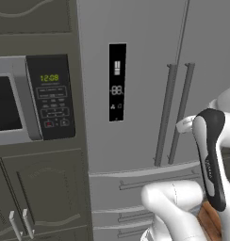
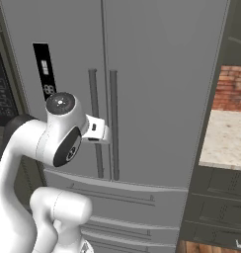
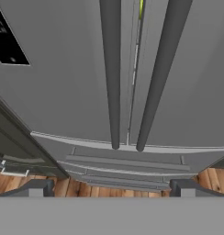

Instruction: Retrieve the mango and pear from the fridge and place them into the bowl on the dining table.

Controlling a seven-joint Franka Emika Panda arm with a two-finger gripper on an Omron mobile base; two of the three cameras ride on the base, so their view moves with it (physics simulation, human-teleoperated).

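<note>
Directly ahead of the pincer, the fridge is standing with both doors shut, so the mango and pear are presumably sitting out of sight behind them, and nothing is being carried. The pincer is hanging wide open and empty, its two dark tips spread apart, and it is pointing at the pair of long bar handles: the left handle is lying just left of its centre line, the right handle just right of it, with the door seam between them. My judgement is that the first step, opening a door, is not yet begun. The risk I am noting is that the spread jaws are straddling both bars rather than one; closing from this line could catch the seam or both handles and jam. A pull not following the hinge arc could also slip off the smooth bar. Below the pincer the lower drawers are lying shut above a wooden plank floor. Off to its left a black display panel is glowing on the door, and farther left a microwave is sitting in dark cabinetry.
</note>
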